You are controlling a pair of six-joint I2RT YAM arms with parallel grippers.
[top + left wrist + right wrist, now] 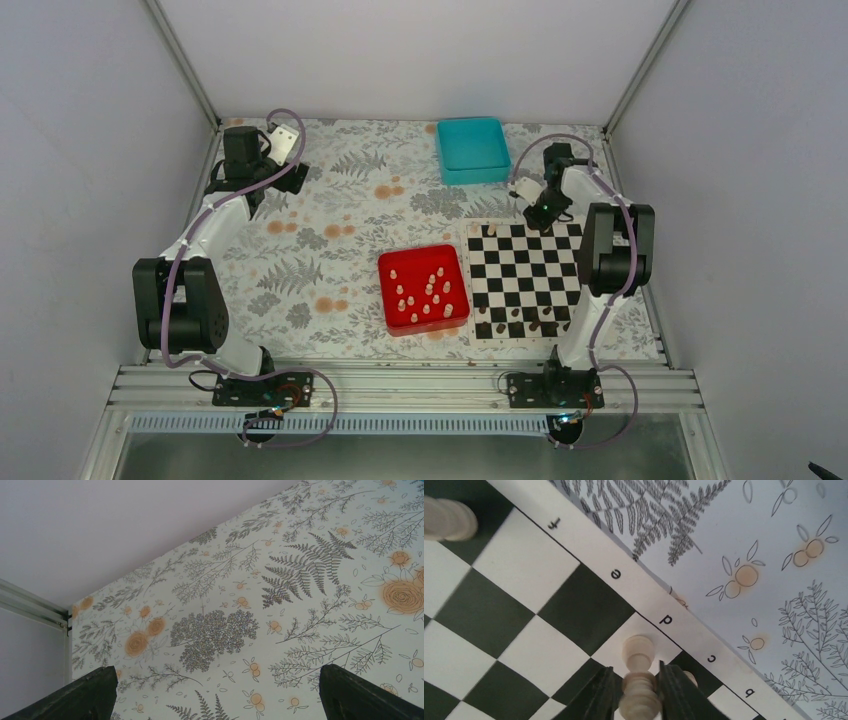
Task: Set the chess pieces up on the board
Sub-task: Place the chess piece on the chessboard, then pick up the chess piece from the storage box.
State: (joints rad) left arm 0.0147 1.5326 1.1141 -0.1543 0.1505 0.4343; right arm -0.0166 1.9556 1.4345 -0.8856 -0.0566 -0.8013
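The right gripper [636, 670] is being held low over the far edge of the board [489, 615]; a pale chess piece [638, 652] near border letter d is being closely flanked by its fingers [676, 692]; whether it is being gripped cannot be told. The left gripper [215, 700] is being held wide open over the far-left table [300, 580]; other chess pieces [430, 290] are being kept in the red tray [384, 290], just left of the board.

A pale piece [638, 652] stands between the fingers of the gripper [638, 671], at the board [489, 615] edge by letter d. A second piece [446, 520] stands apart.
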